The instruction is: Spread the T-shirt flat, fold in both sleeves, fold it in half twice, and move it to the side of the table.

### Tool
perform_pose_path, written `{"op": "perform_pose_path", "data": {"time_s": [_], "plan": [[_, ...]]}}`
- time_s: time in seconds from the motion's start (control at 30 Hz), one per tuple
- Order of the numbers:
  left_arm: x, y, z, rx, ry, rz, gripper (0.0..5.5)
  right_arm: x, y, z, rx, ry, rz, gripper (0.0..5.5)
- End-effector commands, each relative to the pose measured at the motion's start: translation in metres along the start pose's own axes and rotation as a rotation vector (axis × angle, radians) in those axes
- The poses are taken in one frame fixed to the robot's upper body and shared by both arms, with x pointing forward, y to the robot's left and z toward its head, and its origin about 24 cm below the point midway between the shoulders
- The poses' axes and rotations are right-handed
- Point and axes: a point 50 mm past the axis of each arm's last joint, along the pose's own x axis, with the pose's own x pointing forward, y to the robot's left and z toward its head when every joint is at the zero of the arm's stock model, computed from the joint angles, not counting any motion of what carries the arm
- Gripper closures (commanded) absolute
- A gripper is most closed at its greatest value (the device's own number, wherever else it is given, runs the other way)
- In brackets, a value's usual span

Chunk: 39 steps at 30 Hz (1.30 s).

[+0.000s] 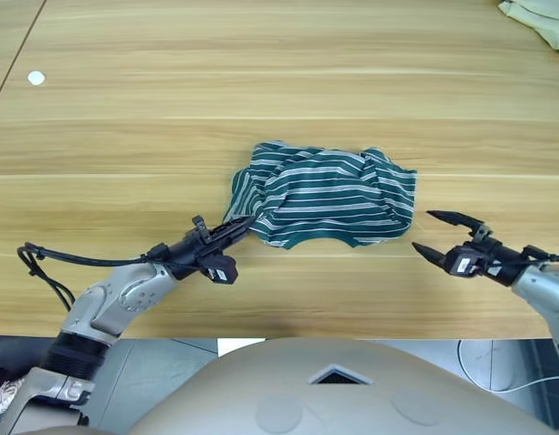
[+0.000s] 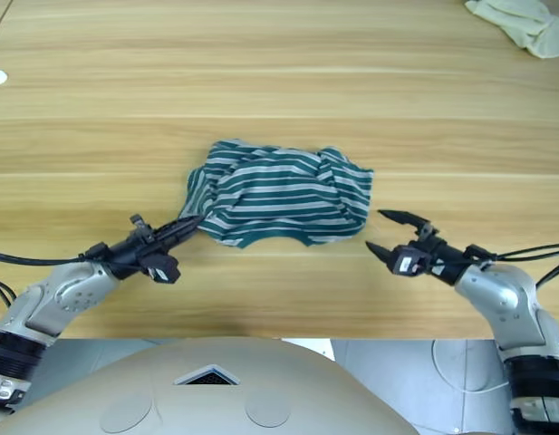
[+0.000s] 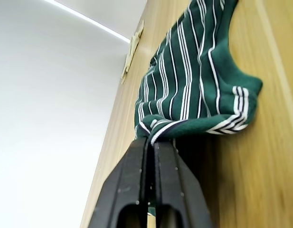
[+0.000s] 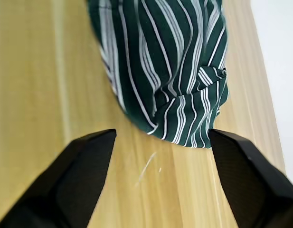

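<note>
T-shirt (image 1: 324, 195), green with white stripes, lies bunched in a crumpled heap near the middle of the table (image 1: 261, 72) in your left eye view, nearer the front edge than the far one. Your left gripper (image 1: 245, 220) is at the heap's near left corner, its jaws pressed together on a pinch of the fabric. Your right gripper (image 1: 422, 230) is just beside the heap's right edge, jaws wide apart and gripping nothing. A pale cloth (image 1: 537, 18) lies at the far right corner of the table, and a small white dot (image 1: 36, 78) sits far off to the left.

The right eye view gives you the same layout.

In the left wrist view you see the black jaws closed flat on a rolled fold of striped hem, with the rest of the T-shirt trailing away over the wood.

In the right wrist view the spread jaws frame a striped corner of the T-shirt, which lies on the wood ahead of them and apart from both tips.
</note>
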Motion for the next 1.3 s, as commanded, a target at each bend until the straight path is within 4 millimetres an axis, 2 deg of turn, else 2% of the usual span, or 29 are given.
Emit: {"op": "perform_pose_path", "data": {"time_s": [0.03, 0.17, 0.3, 0.43, 0.67, 0.73, 0.83, 1.07, 1.3], "plan": [[-0.004, 0.003, 0.004, -0.004, -0.026, 0.003, 5.49, 0.006, 0.001, 0.004, -0.037, 0.002, 0.051, 1.9], [-0.004, 0.009, -0.002, 0.006, 0.005, 0.043, 5.49, 0.012, 0.002, 0.006, -0.037, -0.015, 0.054, 1.9], [-0.001, 0.002, -0.015, -0.021, 0.089, 0.022, 5.49, 0.016, 0.001, 0.007, -0.043, -0.025, 0.044, 1.9], [-0.001, -0.003, -0.017, -0.063, 0.101, -0.022, 4.53, 0.016, -0.001, 0.007, -0.046, -0.03, 0.039, 1.9], [-0.011, 0.001, -0.012, -0.066, 0.112, 0.014, 3.42, 0.018, -0.004, 0.006, -0.043, -0.033, 0.024, 1.9], [-0.012, -0.001, -0.009, -0.065, 0.093, -0.003, 3.42, 0.019, -0.004, 0.006, -0.04, -0.037, 0.021, 1.9], [-0.01, -0.007, -0.016, -0.044, 0.123, -0.05, 3.42, 0.021, -0.004, 0.007, -0.037, -0.045, 0.016, 1.9], [-0.007, -0.008, -0.016, -0.054, 0.104, -0.044, 3.42, 0.023, -0.003, 0.005, -0.028, -0.041, 0.007, 1.9], [-0.008, -0.011, -0.022, -0.053, 0.119, -0.068, 4.57, 0.025, -0.003, 0.006, -0.026, -0.045, 0.002, 1.9]]}}
